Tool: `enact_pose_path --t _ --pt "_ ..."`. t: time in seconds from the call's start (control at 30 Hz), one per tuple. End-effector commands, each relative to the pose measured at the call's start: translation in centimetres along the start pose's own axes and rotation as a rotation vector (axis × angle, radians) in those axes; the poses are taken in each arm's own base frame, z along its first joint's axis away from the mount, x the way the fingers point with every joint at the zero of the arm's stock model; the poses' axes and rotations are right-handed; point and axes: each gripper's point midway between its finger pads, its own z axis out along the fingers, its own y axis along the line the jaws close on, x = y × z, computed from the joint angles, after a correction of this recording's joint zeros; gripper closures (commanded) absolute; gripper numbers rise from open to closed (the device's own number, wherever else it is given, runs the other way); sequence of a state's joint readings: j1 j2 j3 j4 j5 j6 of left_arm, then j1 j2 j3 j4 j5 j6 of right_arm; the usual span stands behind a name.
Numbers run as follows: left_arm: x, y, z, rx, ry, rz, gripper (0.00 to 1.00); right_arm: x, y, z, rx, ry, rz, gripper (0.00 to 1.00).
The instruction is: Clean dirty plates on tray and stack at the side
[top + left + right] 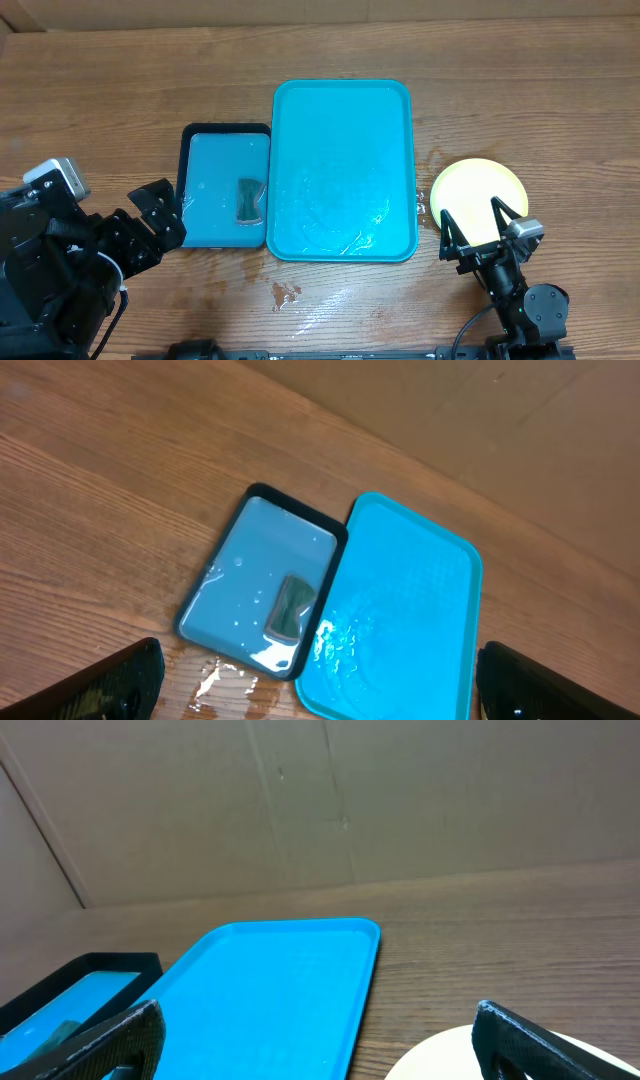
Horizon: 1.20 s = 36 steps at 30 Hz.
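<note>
Brown wooden table (120,90) fills the overhead view, and the right wrist view shows a plain cardboard wall (300,800) at the far side. In the middle lies the big light-teal tray (340,100). It is wet, and no plate is on it. Just to its left, touching it or almost, is a small tray (215,170) with a dark rim, some water and a grey sponge (248,199) inside. A little puddle (285,293) is on the wood near the front edge of the big tray.

One yellow-green plate (480,185) sits on the table to the right of the big tray, apart from it. I cannot tell if other plates are under it, because only the top one is visible.

The right pincer (470,208) is over the near part of this plate, with its jaws spread fully wide and nothing between them. The plate's near rim is between the two fingers when seen from above, but they are well above it and do not touch it. The left pincer (172,213) is also fully open and empty, just beside the left edge of the small tray.

My judgement is that the cleaning and stacking are finished or almost finished, since the big tray carries nothing. The next move probably only asks the right arm to draw back toward the near side without pushing the plate.
</note>
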<state>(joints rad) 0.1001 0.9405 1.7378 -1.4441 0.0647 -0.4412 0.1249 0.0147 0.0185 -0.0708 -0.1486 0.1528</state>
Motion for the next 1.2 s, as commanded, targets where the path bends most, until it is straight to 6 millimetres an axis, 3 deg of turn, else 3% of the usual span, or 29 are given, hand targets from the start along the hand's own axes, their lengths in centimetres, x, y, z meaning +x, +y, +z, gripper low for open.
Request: enact_pose_path --t 0.0,0.23,0.4,0.7,0.87,1.07,1.17 --pt "-0.2 -0.1 -0.1 0.005 -0.006 0.013 0.00 0.1 -0.3 0.0 0.012 -0.007 -0.005 0.00" --pt "-0.2 0.5 0.0 -0.026 -0.021 0.031 0.00 0.1 -0.3 0.0 0.012 -0.007 -0.005 0.00" --pt "-0.8 -0.2 0.8 0.061 -0.166 0.076 0.00 0.1 -0.3 0.0 0.012 -0.007 -0.005 0.00" --pt "4.5 1.1 6.7 0.255 -0.388 0.102 0.00 0.1 -0.3 0.0 0.012 -0.007 -0.005 0.01" --pt "7.0 1.7 8.5 0.340 -0.514 0.113 0.00 0.1 -0.3 0.0 0.012 -0.007 -0.005 0.00" --pt "8.9 2.8 10.3 0.376 -0.603 0.124 0.00 0.1 -0.3 0.0 0.012 -0.007 -0.005 0.01" --pt "9.5 3.6 12.4 0.349 -0.617 0.119 0.00 0.1 -0.3 0.0 0.012 -0.007 -0.005 0.00"
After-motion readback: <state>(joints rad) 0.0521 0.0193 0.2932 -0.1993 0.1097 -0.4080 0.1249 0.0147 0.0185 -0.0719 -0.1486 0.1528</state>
